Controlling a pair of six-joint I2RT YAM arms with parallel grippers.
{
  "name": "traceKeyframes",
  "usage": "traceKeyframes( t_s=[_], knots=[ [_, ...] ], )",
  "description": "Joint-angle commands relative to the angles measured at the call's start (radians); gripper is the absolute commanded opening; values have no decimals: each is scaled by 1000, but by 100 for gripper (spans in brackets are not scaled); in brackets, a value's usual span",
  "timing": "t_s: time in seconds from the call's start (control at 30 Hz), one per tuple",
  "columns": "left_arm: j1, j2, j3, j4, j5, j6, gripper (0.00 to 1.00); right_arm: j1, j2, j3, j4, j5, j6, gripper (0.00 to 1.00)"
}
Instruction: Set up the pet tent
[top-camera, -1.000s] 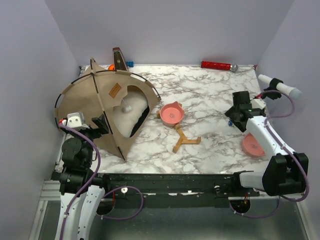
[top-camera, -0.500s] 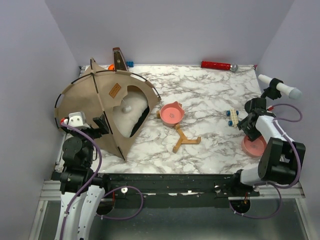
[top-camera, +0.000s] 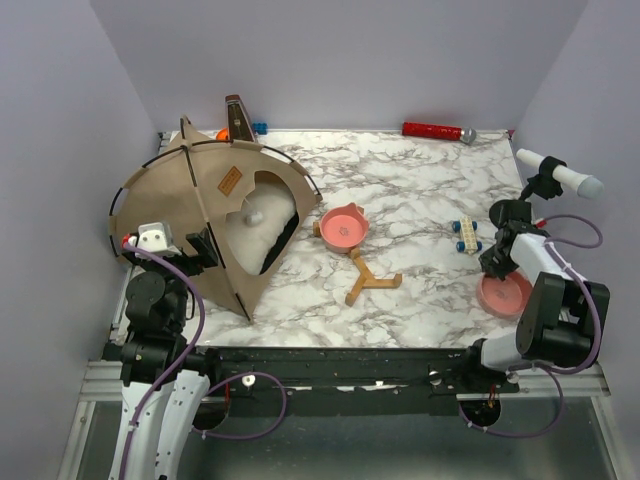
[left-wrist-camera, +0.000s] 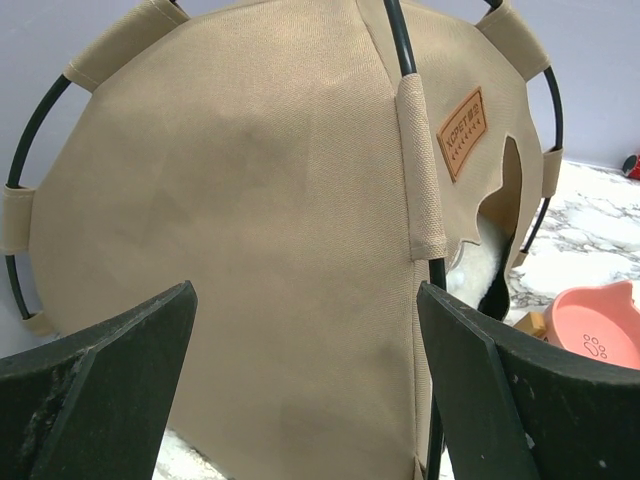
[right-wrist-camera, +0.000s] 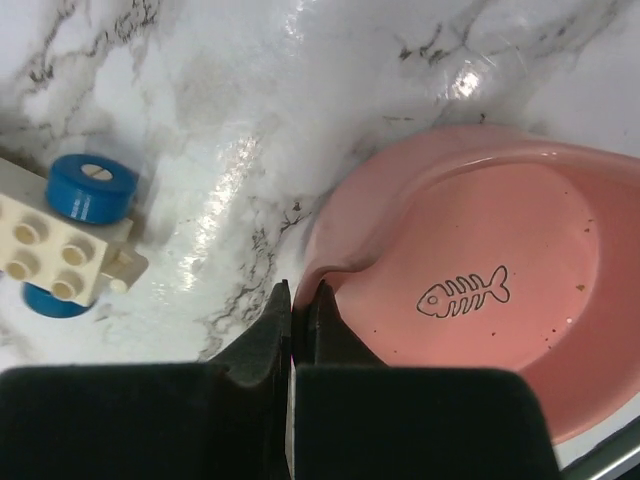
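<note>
- Pet tent (top-camera: 200, 200), far-left corner of the marble table (top-camera: 400, 180): stands raised as a dome, with tan panels stretched over thin black poles (left-wrist-camera: 400, 40). Owes its shape to those poles, which run through fabric sleeves. Shows the brown label patch (top-camera: 230, 180) and turns its arched doorway toward mid-table.
- White pillow (top-camera: 255, 232): lies inside, visible through the doorway, so the bedding looks already placed.
- Left gripper (top-camera: 205, 244): hovers just beside the tent's near wall, jaws spread wide and holding nothing. Frames the tan panel and one sleeved pole in the wrist view. Seems placed there to steady or nudge the dome if it sags.
- Pink bowl (top-camera: 343, 227) and wooden Y-shaped piece (top-camera: 365, 280): sit mid-table near the doorway, clear of both grippers.
- Toy block with blue wheels (top-camera: 465, 236): lies right of centre, near the right gripper, untouched.
- Right gripper (top-camera: 492, 262): points down at the near rim of the pink fishbone dish (right-wrist-camera: 470, 290), jaws closed with the rim between them. Sits well apart from the tent, but looks busy with the dish rather than parked out of the way.
- Progress, as a judgement: looks close to finished, with the tent upright and furnished. Leaves at most some squaring of the dome for the left side.
</note>
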Motion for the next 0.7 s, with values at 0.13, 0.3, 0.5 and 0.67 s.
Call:
traceKeyframes(
  t_s=[0.13,0.3,0.5,0.67],
  knots=[
    [-2,3,-10,28,-27,15,99,45,-171,8,9,-184,557,0],
    [-3,-1,-10,30,-20,15,99,165,-154,68,38,-182,729,0],
    [-4,-14,-13,23,-21,13,99,336,-27,86,130,-163,881,0],
    [-3,-16,-13,21,-15,11,99,406,71,53,222,-122,960,1]
  ],
)
